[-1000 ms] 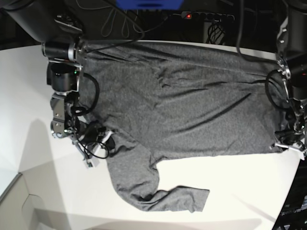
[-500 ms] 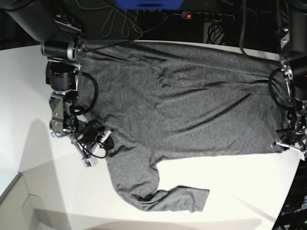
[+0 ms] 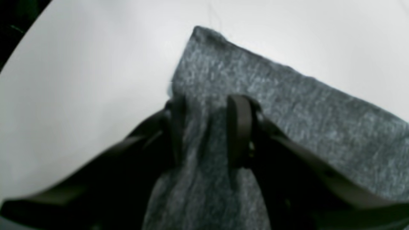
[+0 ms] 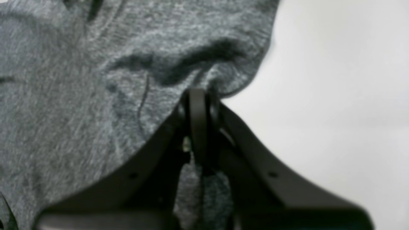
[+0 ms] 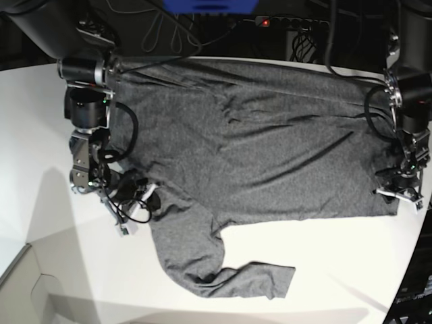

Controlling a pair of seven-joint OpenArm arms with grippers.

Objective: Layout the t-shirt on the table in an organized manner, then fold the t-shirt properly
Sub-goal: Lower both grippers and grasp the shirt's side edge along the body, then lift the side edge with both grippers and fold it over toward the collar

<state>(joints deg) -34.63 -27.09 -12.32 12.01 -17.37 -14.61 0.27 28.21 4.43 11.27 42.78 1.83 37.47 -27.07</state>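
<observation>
My right gripper was pinched tight on the t-shirt at its shoulder edge (jaws fully together over a fold of fabric). The shirt lay spread on the table, its long axis running left to right across the base view, one sleeve trailing toward the near edge and bending rightward. My left gripper was at the hem corner, jaws still partly apart over the cloth, not yet clamped.

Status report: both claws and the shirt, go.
Left claw part open at a t-shirt hem corner, not yet gripping. Right claw shut on the shirt's edge by the shoulder. Shirt spread across table, one sleeve bent. Nothing in the way.
</observation>
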